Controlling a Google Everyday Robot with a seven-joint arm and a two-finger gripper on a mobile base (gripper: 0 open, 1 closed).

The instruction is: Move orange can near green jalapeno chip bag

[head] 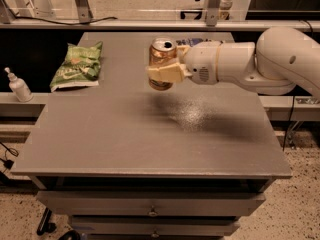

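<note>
**Orange can up in the air, chip bag waiting off to the side**

The end effector (pixel 164 74) had its fingers closed snug around the orange can (pixel 163 51). The can was upright and looked clear of the counter (pixel 150 144), with its shadow straight below. The green jalapeno chip bag (pixel 77 66) lay well out ahead of the fingertips.

If it were me, I'd carry it across level and lower it just short of the bag's near edge, not onto the crinkly foil. I'd only let go once the base sat flat.

The counter was plain matte grey with a shiny patch under the wrist and drawers (pixel 150 204) below. A dark blue bag (pixel 192 41) peeked out behind the wrist, and a white pump bottle (pixel 19 86) stood on a ledge beyond the green bag.
</note>
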